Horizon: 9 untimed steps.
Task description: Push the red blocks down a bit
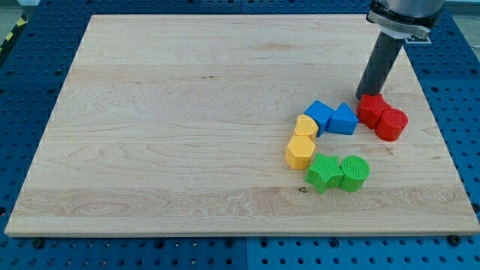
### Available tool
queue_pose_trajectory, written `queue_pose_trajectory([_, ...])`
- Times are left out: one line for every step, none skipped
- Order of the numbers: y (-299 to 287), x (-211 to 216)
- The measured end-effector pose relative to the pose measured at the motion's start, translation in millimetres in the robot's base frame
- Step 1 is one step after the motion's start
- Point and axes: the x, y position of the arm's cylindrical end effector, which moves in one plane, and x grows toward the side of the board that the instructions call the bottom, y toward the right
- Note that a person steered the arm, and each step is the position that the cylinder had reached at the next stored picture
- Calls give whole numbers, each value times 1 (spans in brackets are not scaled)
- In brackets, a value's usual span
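Now my tip [363, 96] touches red star block [370, 110], beside red cylinder [391, 124]; no pincer visible.

A light wooden board [187, 112] lies on a blue table [30, 60] full of little holes, under bright light.

Blue blocks [331, 117], yellow blocks [301, 142], green blocks [339, 172], wooden board [165, 127].
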Motion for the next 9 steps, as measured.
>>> queue_pose_trajectory([10, 3])
queue_pose_trajectory([10, 18])
queue_pose_trajectory([10, 19])
queue_pose_trajectory([10, 19])
queue_pose_trajectory([13, 19])
queue_pose_trajectory([13, 20])
queue_pose_trajectory([13, 29])
queue_pose_trajectory([12, 40])
queue_pose_trajectory([12, 46])
